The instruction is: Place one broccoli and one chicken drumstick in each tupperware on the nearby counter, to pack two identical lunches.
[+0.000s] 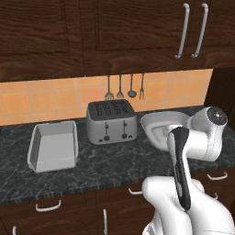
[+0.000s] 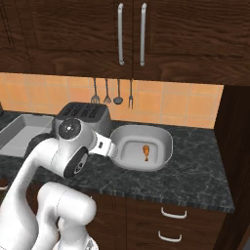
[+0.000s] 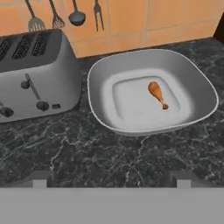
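Note:
A chicken drumstick point(image 3: 157, 94) lies in the rounded white-grey tupperware point(image 3: 100, 83), right of centre on its floor. The same drumstick point(image 2: 145, 151) and tupperware point(image 2: 163, 134) show on the dark counter point(image 2: 190, 178) in the right base view. My gripper point(image 3: 111, 180) hovers in front of this dish, above the counter point(image 3: 87, 148), open wide with nothing between its fingertips. A second, squarer tupperware point(image 1: 53, 144) sits empty left of the toaster. The arm covers part of the right tupperware point(image 1: 158, 120) in the left base view. The broccoli is out of view.
A silver toaster point(image 1: 111, 121) stands between the two dishes, close to the rounded one's left rim. Utensils point(image 1: 124, 87) hang on the orange tiled wall behind. Wall cabinets point(image 2: 132, 34) overhang the counter, and a dark side panel point(image 2: 237, 146) closes its right end.

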You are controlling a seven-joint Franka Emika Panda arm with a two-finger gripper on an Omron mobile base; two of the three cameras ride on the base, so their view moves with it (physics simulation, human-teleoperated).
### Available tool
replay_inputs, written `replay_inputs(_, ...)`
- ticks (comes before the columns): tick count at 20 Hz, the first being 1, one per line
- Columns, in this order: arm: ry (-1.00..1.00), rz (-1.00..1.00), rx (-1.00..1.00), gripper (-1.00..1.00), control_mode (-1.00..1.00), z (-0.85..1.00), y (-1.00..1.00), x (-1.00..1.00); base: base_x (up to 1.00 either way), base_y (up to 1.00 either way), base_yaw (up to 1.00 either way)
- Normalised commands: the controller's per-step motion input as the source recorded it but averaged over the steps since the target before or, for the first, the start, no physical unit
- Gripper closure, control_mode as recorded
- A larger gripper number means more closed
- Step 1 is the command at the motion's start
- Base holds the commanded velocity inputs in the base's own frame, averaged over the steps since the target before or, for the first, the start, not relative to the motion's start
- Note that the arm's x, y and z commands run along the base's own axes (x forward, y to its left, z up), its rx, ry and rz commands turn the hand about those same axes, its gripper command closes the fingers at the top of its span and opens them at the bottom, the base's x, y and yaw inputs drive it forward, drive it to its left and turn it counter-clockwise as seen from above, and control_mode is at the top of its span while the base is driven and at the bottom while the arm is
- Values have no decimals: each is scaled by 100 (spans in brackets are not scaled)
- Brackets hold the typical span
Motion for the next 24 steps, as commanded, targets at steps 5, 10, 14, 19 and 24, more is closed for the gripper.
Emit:
replay_inputs(5,0,0,-9,-100,-100,-17,72,-78,0,0,0)
replay_inputs(10,0,-1,-16,-100,100,-29,51,-71,-20,6,0)
replay_inputs(14,0,0,0,-100,100,0,0,0,-95,-37,-8)
replay_inputs(19,0,0,0,-100,100,0,0,0,-28,-100,-13)
replay_inputs(24,0,0,0,-100,100,0,0,0,0,-100,0)
